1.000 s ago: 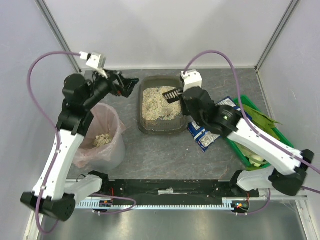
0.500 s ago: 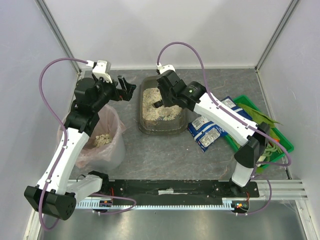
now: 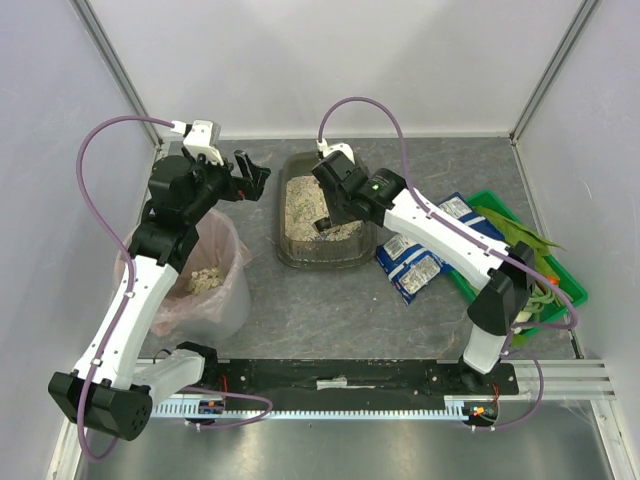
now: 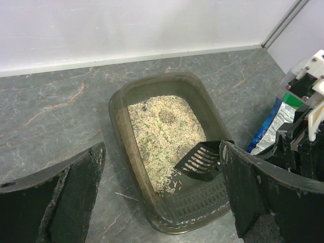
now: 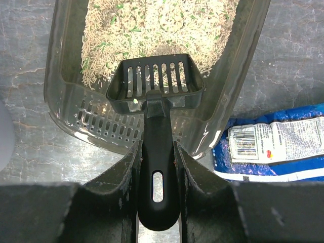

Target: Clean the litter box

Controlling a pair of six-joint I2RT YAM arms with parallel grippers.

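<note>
Top view: the litter box sits on the table, just to the right of the left fingers. Those fingers are spread wide and hold nothing. The bin stands to the left of and below them. The right arm reaches over the box from the right, and its wrist hides its fingers here.

Left wrist view: the box lies ahead of and below the open fingers, framed between them. The granules are heaped toward its far end, and the near end shows a bare slotted floor. The scoop hangs over the box toward the right-hand finger.

Right wrist view: the right fingers are clenched on the scoop's handle, near its holed end. The slotted head is straight ahead of them, over the bare end of the box, and is almost empty. A blue bag lies to the right of the fingers.

The box looks like stiff, smooth plastic, so it would likely slide on the table if pushed. Its loose fill makes it weightier at the far end and quick to spill if tipped. The wide rim is the natural place to steady it, at a long side and kept level. The granules look light and free-running, so shallow, slow passes should suit them.
</note>
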